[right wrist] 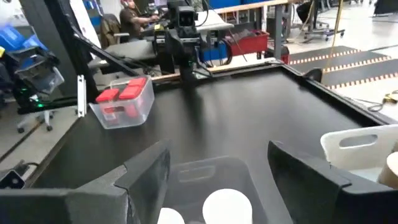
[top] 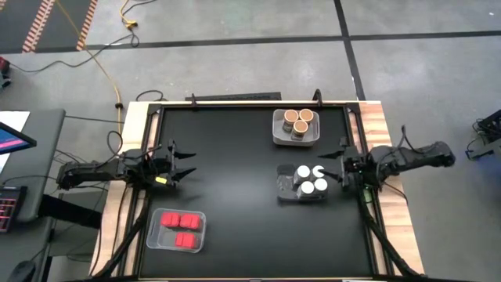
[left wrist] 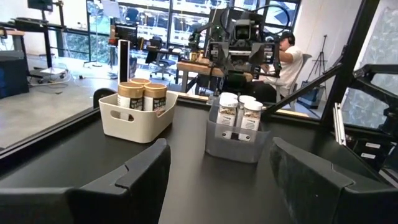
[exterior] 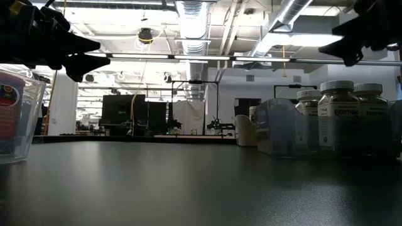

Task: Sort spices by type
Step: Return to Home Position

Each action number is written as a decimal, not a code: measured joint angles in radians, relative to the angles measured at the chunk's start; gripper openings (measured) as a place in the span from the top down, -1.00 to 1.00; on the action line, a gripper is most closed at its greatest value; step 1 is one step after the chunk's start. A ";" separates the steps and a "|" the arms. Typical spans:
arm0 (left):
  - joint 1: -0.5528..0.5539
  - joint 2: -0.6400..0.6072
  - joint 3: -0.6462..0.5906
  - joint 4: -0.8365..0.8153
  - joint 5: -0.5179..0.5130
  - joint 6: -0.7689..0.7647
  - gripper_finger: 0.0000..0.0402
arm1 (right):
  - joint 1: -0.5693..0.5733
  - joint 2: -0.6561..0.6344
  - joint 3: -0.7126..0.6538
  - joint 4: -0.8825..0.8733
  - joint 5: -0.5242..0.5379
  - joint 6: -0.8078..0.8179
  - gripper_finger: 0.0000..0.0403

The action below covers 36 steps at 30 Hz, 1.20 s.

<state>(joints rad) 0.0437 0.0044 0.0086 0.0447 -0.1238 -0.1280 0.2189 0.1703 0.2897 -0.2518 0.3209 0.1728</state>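
The left claw [top: 189, 164] hung spread above the desk [top: 235, 149]; the right claw [top: 336, 168] hung spread by the white jars [top: 311, 178].

Matt black worktop [top: 235, 180], faint sheen; pale bare-wood border [top: 387, 133]. Clear glossy plastic tray [top: 160, 240] around red cans [top: 182, 222]. Smooth white plastic bin [left wrist: 134, 121]. Frosted grey plastic bin [left wrist: 236, 144]; glossy white-lidded jars [left wrist: 239, 112], paper-look labels.

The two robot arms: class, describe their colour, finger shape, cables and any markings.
The left arm and right arm are black and jointed, with thin cables looping along them. The left gripper and right gripper each end in two pointed dark fingers, broad and angular. A small yellow mark sits beside the left gripper.
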 joint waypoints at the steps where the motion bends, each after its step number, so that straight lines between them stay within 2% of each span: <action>1: 0.000 0.000 0.000 0.000 0.000 0.000 -0.31 | -0.013 -0.008 -0.019 0.023 -0.014 -0.006 -0.46; 6: 0.000 0.000 0.000 0.000 0.000 0.000 -0.31 | -0.082 -0.057 -0.119 0.163 -0.109 -0.051 -0.46; 15: 0.000 0.000 0.000 0.000 0.000 0.000 -0.31 | -0.173 -0.170 -0.244 0.194 -0.264 -0.072 -0.46; 20: 0.000 0.000 0.000 -0.001 0.000 0.000 -0.31 | -0.199 -0.165 -0.281 0.283 -0.361 -0.076 -0.46; 36: 0.000 0.000 0.000 -0.001 0.000 0.000 -0.31 | -0.201 -0.071 -0.283 0.279 -0.372 -0.121 -0.46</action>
<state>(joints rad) 0.0437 0.0045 0.0086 0.0441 -0.1238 -0.1280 0.0181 0.0995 0.0071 0.0270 -0.0514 0.0517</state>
